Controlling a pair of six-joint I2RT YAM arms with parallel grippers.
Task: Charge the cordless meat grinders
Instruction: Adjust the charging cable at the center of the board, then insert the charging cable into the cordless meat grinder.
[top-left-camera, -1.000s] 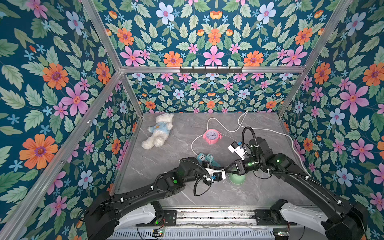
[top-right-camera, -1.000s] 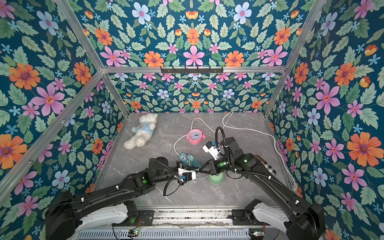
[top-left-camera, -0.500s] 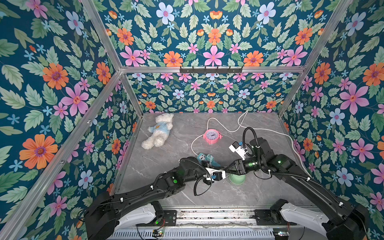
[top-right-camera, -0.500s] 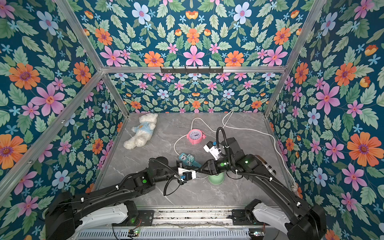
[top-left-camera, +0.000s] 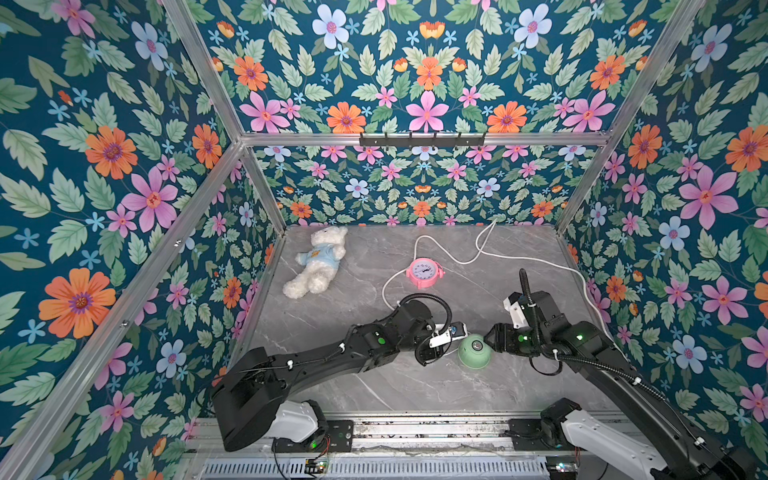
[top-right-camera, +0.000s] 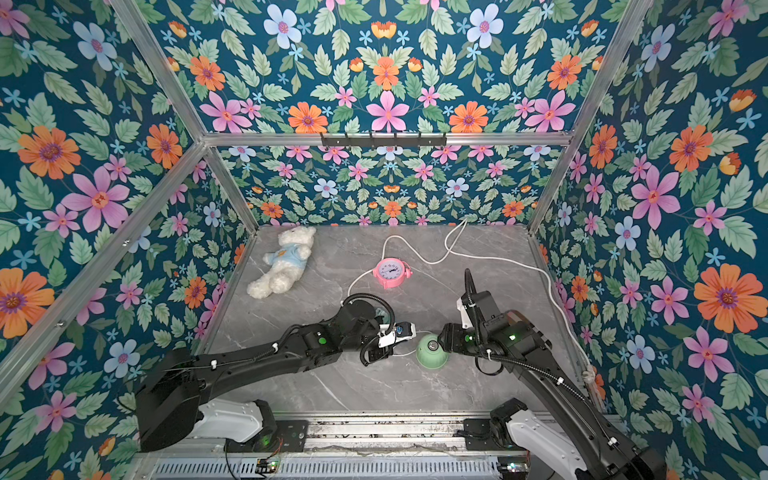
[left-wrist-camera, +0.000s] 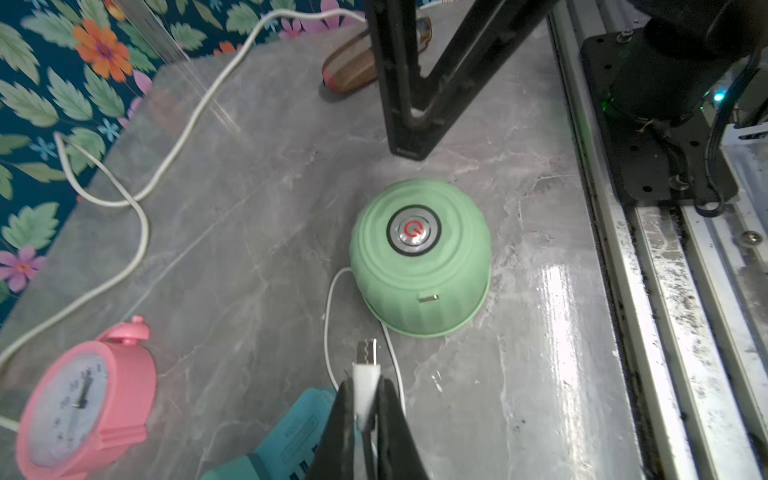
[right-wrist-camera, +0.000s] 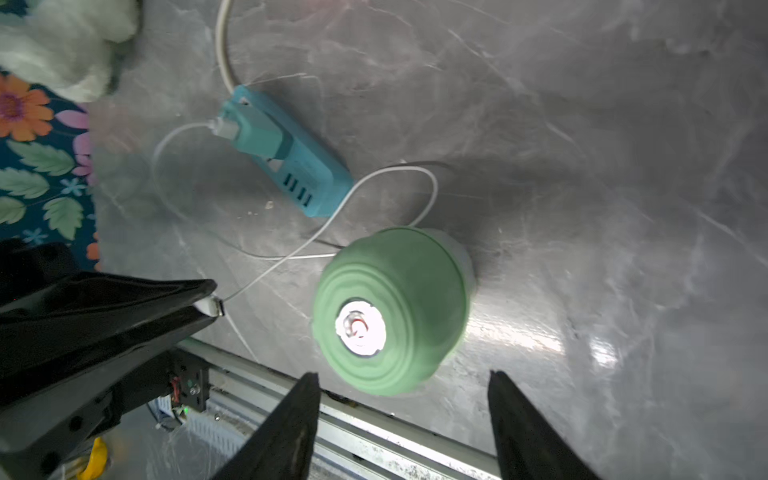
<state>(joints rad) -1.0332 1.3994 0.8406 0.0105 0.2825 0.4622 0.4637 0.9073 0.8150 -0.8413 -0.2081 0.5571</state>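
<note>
The mint-green cordless meat grinder (top-left-camera: 474, 352) (top-right-camera: 432, 352) stands dome-up on the grey table, its silver button on top showing a red power mark (left-wrist-camera: 413, 230). My left gripper (left-wrist-camera: 365, 388) is shut on a white USB plug (left-wrist-camera: 365, 374). The plug's metal tip points at the slot low on the grinder's side (left-wrist-camera: 428, 298), a short gap away. My right gripper (right-wrist-camera: 403, 374) is open on the grinder's other side, fingertips (right-wrist-camera: 309, 380) flanking its near edge without touching. In both top views the two arms meet at the grinder.
A teal power strip (right-wrist-camera: 286, 158) lies just behind the left gripper, with the thin white charging cable (right-wrist-camera: 374, 187) looping from it. Farther back are a pink alarm clock (top-left-camera: 424, 272), a white teddy bear (top-left-camera: 318, 262) and a thick white cord (top-left-camera: 519, 257). A metal rail (top-left-camera: 415, 432) borders the front.
My right gripper has opened and drawn back a little to the right, so more of the grinder's top shows. The left gripper still holds the plug but has moved lower and turned.
</note>
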